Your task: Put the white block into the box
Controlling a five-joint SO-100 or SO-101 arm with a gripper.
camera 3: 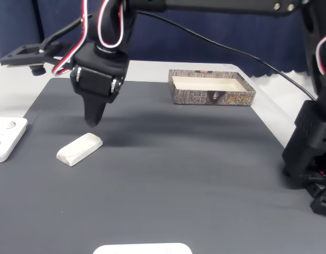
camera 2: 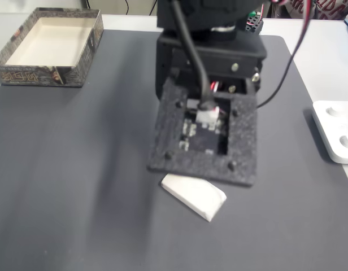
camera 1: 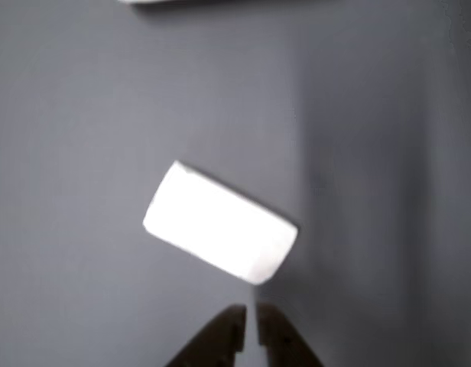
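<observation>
The white block (camera 1: 220, 222) lies flat and askew on the dark grey mat, untouched. In the other view my gripper (camera 1: 251, 329) enters from the bottom edge with its two dark fingertips almost together and nothing between them. In a fixed view the gripper (camera 3: 92, 123) points down at a slight tilt, hovering just above and behind the white block (camera 3: 80, 148). The box (camera 3: 213, 98), cream inside with a speckled brown rim, stands far off at the back of the mat. From the other fixed view the arm's wrist hides the fingers; the block (camera 2: 194, 195) pokes out below it and the box (camera 2: 38, 76) sits at top left.
A flat white device with round knobs (camera 2: 335, 130) rests at the mat's right edge, seen as the white device (camera 3: 7, 137) on the left from the opposite side. Another white object (camera 3: 142, 248) lies at the mat's near edge. The arm's black base (camera 3: 311, 159) stands at the right.
</observation>
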